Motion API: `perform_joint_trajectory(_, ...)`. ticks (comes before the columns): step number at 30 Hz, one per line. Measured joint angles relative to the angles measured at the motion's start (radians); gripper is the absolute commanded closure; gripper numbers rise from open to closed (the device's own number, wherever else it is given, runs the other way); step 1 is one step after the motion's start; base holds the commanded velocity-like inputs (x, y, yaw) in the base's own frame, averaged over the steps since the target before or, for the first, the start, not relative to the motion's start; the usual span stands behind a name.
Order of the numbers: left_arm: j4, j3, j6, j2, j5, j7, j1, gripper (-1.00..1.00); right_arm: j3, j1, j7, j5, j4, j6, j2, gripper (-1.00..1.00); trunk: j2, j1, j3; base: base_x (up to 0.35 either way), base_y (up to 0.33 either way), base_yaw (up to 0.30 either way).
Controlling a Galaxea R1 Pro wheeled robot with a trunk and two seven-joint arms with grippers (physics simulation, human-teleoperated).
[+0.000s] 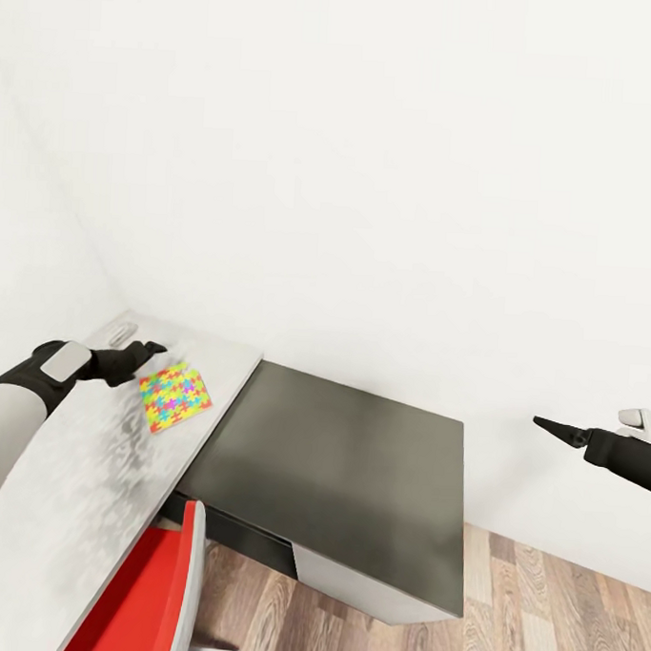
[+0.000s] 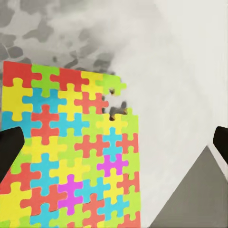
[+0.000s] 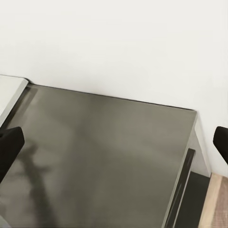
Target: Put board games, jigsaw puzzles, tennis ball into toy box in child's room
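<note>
A thin flat square jigsaw puzzle [image 1: 174, 397] [image 2: 66, 152] of yellow, red, blue, green and pink interlocking pieces lies flat on the long pale grey marbled counter [image 1: 79, 484], near its end beside the lower dark grey cabinet [image 1: 346, 479] [image 3: 104, 156]. The black left hand [image 1: 158, 347] [image 2: 114, 147] hovers just over the puzzle's far edge, fingers spread wide. The black right hand [image 1: 540, 424] [image 3: 114, 147] hangs over the cabinet's far side, likewise wide and empty. A red chair [image 1: 149, 593] stands below the counter on the wood plank floor [image 1: 539, 614].
</note>
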Motion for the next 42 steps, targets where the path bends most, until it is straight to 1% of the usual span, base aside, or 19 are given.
perform_joint_trajectory(2,0.0,-0.005,-0.004,0.001,-0.005,0.004,-0.006,-1.0,0.0,0.0,0.0,0.0,0.0,0.0,0.0,-1.0,0.0,0.0,-0.003,0.0,0.0,0.0)
perform_joint_trajectory(3,-0.002,-0.011,-0.008,0.002,-0.019,0.007,-0.011,-1.0,0.001,0.0,0.0,0.0,0.0,0.0,0.001,-1.0,0.0,0.0,-0.004,0.0,0.0,0.0)
perform_joint_trajectory(4,-0.005,-0.019,-0.013,0.003,-0.051,0.008,-0.014,-1.0,0.001,0.0,0.0,0.0,0.0,0.0,0.001,-1.0,0.0,0.0,-0.006,0.0,0.0,0.0)
perform_joint_trajectory(6,-0.007,-0.025,-0.017,0.003,-0.086,0.01,-0.015,-1.0,0.001,0.0,0.0,0.0,0.0,0.0,0.001,-1.0,0.0,0.0,-0.009,0.0,0.0,0.0)
perform_joint_trajectory(7,-0.009,-0.028,-0.027,0.004,-0.111,0.01,-0.015,-1.0,0.001,0.0,0.0,0.0,0.0,0.0,0.001,-1.0,0.0,0.0,-0.01,0.0,0.0,0.0)
perform_joint_trajectory(8,-0.009,-0.029,-0.037,0.004,-0.12,0.01,-0.014,-1.0,0.001,0.0,0.0,0.0,0.0,0.0,0.001,-1.0,0.0,0.0,-0.012,0.0,0.0,0.0)
perform_joint_trajectory(9,-0.01,-0.029,-0.06,0.004,-0.135,0.011,-0.013,-1.0,0.001,0.0,0.0,0.0,0.0,0.0,0.001,-1.0,0.0,0.0,-0.014,0.0,0.0,0.0)
perform_joint_trajectory(12,-0.01,-0.03,-0.1,0.005,-0.152,0.012,-0.006,-1.0,0.001,0.0,0.0,0.0,0.0,0.0,0.001,-1.0,0.0,0.0,-0.018,0.0,0.0,0.0)
perform_joint_trajectory(14,-0.01,-0.029,-0.113,0.005,-0.155,0.012,-0.001,-1.0,0.001,0.0,0.0,0.0,0.0,0.0,0.001,-1.0,0.0,0.0,-0.022,0.0,0.0,0.0)
perform_joint_trajectory(19,-0.01,-0.026,-0.133,0.005,-0.155,0.006,0.015,-1.0,0.0,0.0,0.0,0.0,0.0,0.0,0.0,-1.0,0.0,0.0,-0.029,0.0,0.0,0.0)
perform_joint_trajectory(29,-0.009,-0.02,-0.142,0.006,-0.148,-0.005,0.025,-1.0,0.0,0.0,0.0,0.0,0.0,0.0,0.0,-1.0,0.0,0.0,-0.045,0.0,0.0,0.0)
perform_joint_trajectory(33,-0.009,-0.018,-0.143,0.007,-0.146,-0.021,0.033,-1.0,0.0,0.0,0.0,0.0,0.0,0.0,0.0,-1.0,0.0,0.0,-0.052,0.0,0.0,0.0)
perform_joint_trajectory(36,-0.01,-0.017,-0.141,0.012,-0.145,-0.048,0.039,-1.0,0.0,0.0,0.0,0.0,0.0,0.0,0.0,-1.0,0.0,0.0,-0.057,0.0,0.0,0.0)
perform_joint_trajectory(38,-0.01,-0.016,-0.14,0.019,-0.123,-0.057,0.04,-1.0,0.001,0.0,0.0,0.0,0.0,0.0,0.001,-1.0,0.0,0.0,-0.06,0.0,0.0,0.0)
perform_joint_trajectory(39,-0.01,-0.016,-0.139,0.026,-0.096,-0.065,0.041,-1.0,0.001,0.0,0.0,0.0,0.0,0.0,0.001,-1.0,0.0,0.0,-0.061,0.0,0.0,0.0)
perform_joint_trajectory(41,-0.009,-0.017,-0.138,0.034,-0.065,-0.075,0.042,-1.0,0.001,0.0,0.0,0.0,0.0,0.0,0.001,-1.0,0.0,0.0,-0.065,0.0,0.0,0.0)
perform_joint_trajectory(42,-0.009,-0.018,-0.136,0.042,-0.041,-0.084,0.044,-1.0,0.001,0.0,0.0,0.0,0.0,0.0,0.001,-1.0,0.0,0.0,-0.066,0.0,0.0,0.0)
